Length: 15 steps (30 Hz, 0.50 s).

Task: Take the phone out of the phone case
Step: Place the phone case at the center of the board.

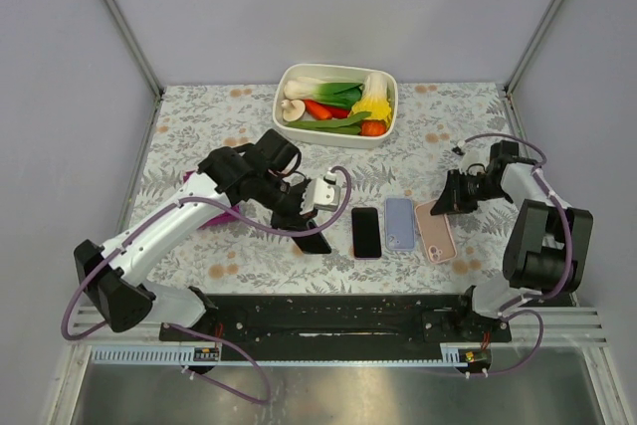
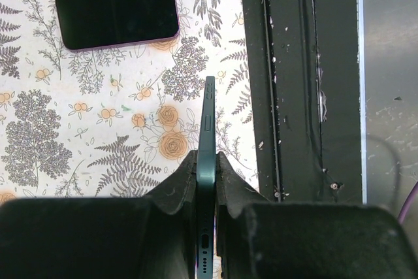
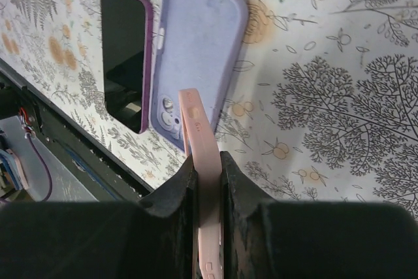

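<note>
Counter [image 1: 199,126] with floral cloth carries everything. You find the black-glass phone with glossy purple frame [image 1: 365,233] lying flat between the arms. Its long axis runs away from the bases, and it is nearer to the left pincer [image 2: 206,161], which is clenched on a thin dark-teal rigid phone [image 2: 209,115] held edge-up. The right pincer [image 3: 208,161] grasps a soft matte pink case [image 3: 196,122] by its rim.

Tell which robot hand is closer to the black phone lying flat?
Left. The left gripper, pinching a dark green phone, is right beside the black phone. The right gripper, pinching a pink case, is farther off, with the light purple case between them.
</note>
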Motion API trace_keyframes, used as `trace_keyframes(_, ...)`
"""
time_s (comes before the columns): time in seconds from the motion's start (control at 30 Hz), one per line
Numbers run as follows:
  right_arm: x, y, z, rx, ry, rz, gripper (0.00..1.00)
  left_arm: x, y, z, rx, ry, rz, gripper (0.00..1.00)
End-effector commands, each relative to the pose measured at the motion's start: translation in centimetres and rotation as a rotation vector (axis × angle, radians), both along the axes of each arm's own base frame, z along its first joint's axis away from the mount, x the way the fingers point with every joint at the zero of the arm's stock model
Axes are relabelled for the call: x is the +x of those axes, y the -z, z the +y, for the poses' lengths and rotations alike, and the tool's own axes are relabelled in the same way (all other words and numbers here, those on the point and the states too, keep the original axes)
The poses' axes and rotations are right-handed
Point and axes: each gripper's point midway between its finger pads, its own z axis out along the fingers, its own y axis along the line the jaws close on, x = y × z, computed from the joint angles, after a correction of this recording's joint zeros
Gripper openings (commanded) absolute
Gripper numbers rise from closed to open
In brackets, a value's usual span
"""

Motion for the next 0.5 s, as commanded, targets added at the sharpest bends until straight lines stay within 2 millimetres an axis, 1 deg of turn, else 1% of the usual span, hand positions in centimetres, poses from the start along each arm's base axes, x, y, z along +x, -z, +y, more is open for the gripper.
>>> trace_keyframes(0.0, 1.4, 1.1, -1.6, -0.045, 0.026, 0.023, 0.00, 0.9, -0.6, -0.6, -0.022, 0.042, -0.061, 0.00)
trace_keyframes(0.07, 1.8, 1.7, -1.9, -0.046, 0.039, 0.042, 0.00, 1.2, 0.2, -0.5, 0.010, 0.051, -0.045, 0.00)
trace_keyframes(0.23, 2.6, 2.3, -1.9, -0.030, 0.057, 0.048, 0.00, 2.0, 1.9, -0.6, 0.063, 0.069, -0.007, 0.00)
trace_keyframes(0.33, 3.0, 2.5, -1.9, -0.019, 0.074, 0.039, 0.00, 2.6, 2.6, -0.7, 0.084, 0.072, -0.004, 0.00)
trace_keyframes(0.4, 3.3, 2.7, -1.9, -0.017, 0.086, 0.042, 0.03, 2.7, 3.1, -1.0, 0.092, 0.077, 0.005, 0.00)
trace_keyframes(0.47, 3.7, 3.0, -1.9, -0.011, 0.105, 0.039, 0.03, 2.9, 3.3, -1.2, 0.093, 0.081, 0.012, 0.00)
